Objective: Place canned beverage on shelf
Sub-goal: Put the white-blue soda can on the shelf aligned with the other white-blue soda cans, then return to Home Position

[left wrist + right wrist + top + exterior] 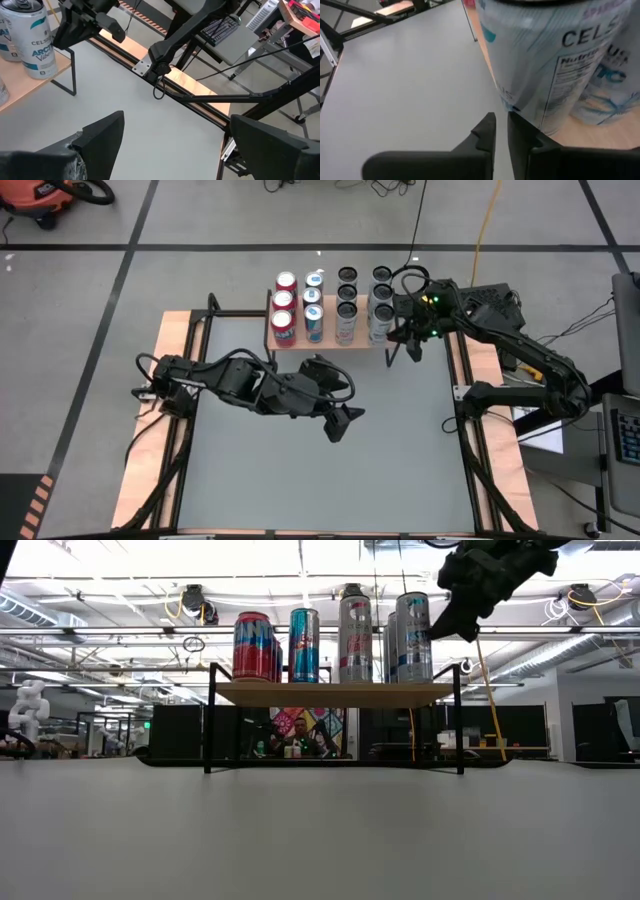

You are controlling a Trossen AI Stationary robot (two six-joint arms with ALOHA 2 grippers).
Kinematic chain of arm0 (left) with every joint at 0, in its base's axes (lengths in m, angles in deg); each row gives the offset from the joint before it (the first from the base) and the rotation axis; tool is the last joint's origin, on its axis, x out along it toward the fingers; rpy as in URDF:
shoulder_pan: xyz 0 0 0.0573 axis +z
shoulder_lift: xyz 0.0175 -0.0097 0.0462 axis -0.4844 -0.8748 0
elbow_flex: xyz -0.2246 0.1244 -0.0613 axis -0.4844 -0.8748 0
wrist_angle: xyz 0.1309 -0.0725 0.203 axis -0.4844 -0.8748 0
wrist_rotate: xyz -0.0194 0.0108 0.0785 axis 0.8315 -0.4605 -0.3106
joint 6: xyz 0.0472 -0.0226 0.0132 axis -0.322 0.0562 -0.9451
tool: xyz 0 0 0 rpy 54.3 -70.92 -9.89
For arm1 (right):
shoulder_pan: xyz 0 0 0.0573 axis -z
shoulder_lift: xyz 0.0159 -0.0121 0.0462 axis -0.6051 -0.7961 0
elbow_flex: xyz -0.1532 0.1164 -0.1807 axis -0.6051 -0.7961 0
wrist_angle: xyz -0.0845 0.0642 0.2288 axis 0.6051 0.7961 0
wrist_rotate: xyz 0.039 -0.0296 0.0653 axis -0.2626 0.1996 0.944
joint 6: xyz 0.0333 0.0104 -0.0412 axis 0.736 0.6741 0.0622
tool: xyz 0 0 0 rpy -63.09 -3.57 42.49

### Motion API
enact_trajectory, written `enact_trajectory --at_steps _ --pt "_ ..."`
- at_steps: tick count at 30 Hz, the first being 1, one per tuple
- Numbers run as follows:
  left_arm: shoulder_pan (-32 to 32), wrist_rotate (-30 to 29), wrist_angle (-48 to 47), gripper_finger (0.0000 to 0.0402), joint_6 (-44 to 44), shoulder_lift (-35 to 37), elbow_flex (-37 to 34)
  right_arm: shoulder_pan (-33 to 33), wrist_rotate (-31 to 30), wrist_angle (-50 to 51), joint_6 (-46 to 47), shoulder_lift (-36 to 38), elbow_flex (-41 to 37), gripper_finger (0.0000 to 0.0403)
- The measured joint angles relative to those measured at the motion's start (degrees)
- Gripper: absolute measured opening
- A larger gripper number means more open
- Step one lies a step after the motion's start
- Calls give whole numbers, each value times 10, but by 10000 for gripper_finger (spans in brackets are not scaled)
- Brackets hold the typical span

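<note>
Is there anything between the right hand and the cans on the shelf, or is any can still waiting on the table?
Nothing visible stands between them. The right hand, shut and empty, hangs just off the shelf beside the nearest white can. All cans in view stand on the shelf; none is on the table.

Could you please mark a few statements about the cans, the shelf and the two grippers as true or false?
1. All the cans stand on the shelf. True.
2. The right gripper is clamped around a white can. False: its fingers are shut on nothing, beside that can.
3. The left gripper is open over the bare table. True.
4. The red cans stand at the shelf's right end. False: they stand at its left end.
</note>
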Motion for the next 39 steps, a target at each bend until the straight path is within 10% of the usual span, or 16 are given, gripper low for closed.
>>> enact_trajectory --at_steps 26,39 --pt "25 5 4 358 -20 6 0 -6 72 24 62 65 0 11" --pt "38 -1 -104 134 -174 93 0 -24 120 22 111 192 0 11"
